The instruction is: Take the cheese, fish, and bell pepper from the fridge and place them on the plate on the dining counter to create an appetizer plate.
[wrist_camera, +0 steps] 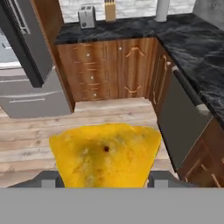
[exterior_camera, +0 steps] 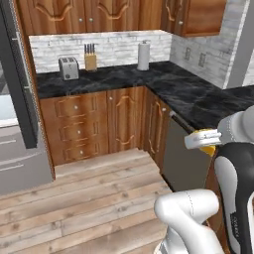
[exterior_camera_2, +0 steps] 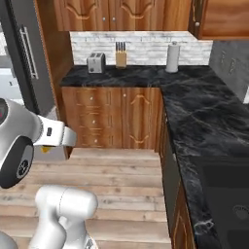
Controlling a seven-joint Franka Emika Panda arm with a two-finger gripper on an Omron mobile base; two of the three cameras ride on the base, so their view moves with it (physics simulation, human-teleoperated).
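Observation:
My gripper [wrist_camera: 105, 180] is shut on the cheese [wrist_camera: 105, 153], a yellow-orange wedge that bulges up between the two dark fingertips [wrist_camera: 48, 180]. In the left base view a sliver of the cheese [exterior_camera: 210, 149] shows under the white hand, in front of the dishwasher by the counter edge. The right base view shows a small piece of the cheese [exterior_camera_2: 45, 150] below the hand. The fridge [wrist_camera: 30, 100] stands open at the left, its dark door [exterior_camera_2: 24, 58] with a grey bar handle swung out. The fish, bell pepper, plate and dining counter are out of view.
An L-shaped black marble counter [exterior_camera: 149, 79] on wood cabinets carries a toaster [exterior_camera: 69, 68], a knife block [exterior_camera: 90, 58] and a paper towel roll [exterior_camera: 143, 55]. A grey dishwasher front [wrist_camera: 181, 122] is on the right. Wood plank floor [exterior_camera: 89, 198] lies open ahead.

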